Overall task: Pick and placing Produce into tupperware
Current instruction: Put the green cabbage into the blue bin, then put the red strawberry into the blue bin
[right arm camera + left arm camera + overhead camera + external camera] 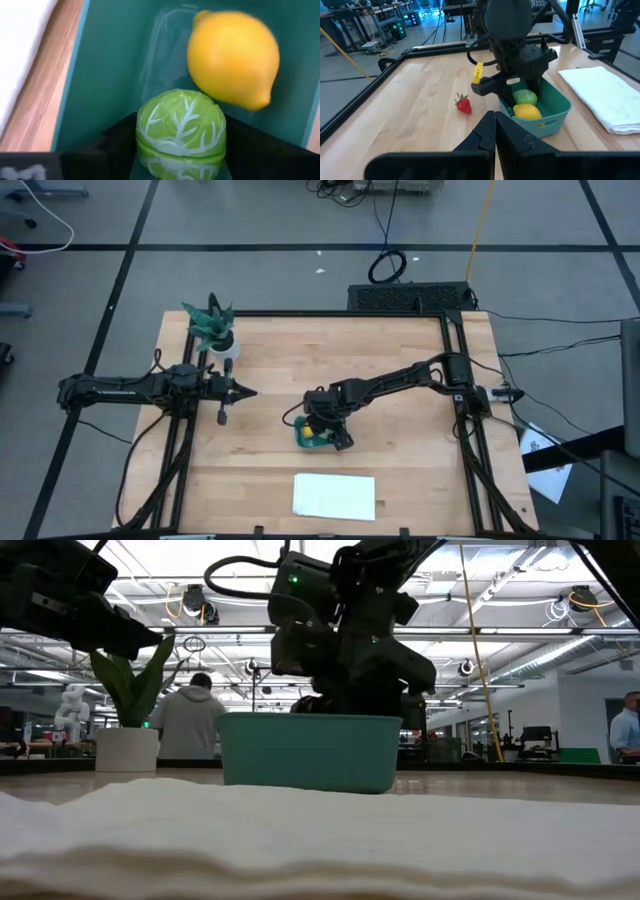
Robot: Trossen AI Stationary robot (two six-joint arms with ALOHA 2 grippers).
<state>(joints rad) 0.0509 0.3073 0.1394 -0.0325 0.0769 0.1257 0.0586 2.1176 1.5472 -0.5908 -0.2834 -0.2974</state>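
The right gripper (520, 92) reaches down into the teal tupperware (555, 117) near table centre, fingers spread around the green produce (181, 125), with the lemon (232, 57) just beside it. The strawberry (464, 105) lies on the table (400, 480) at the tupperware's 9 o'clock in the left wrist view. The left gripper (248, 391) waits at the table's 9 o'clock, fingers closed on nothing; no legible writing.

Teal tupperware (555, 107), yellow lemon (232, 59), green white-veined fruit (181, 125), red strawberry (464, 104), white sheet (334, 495)

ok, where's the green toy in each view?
High view: partly hidden under the right gripper.
Low view: hidden behind the teal container wall.
Left wrist view: green toy in the container, beside the lemon.
Right wrist view: centre-bottom, between the fingers.
Shared landmark: the teal container.
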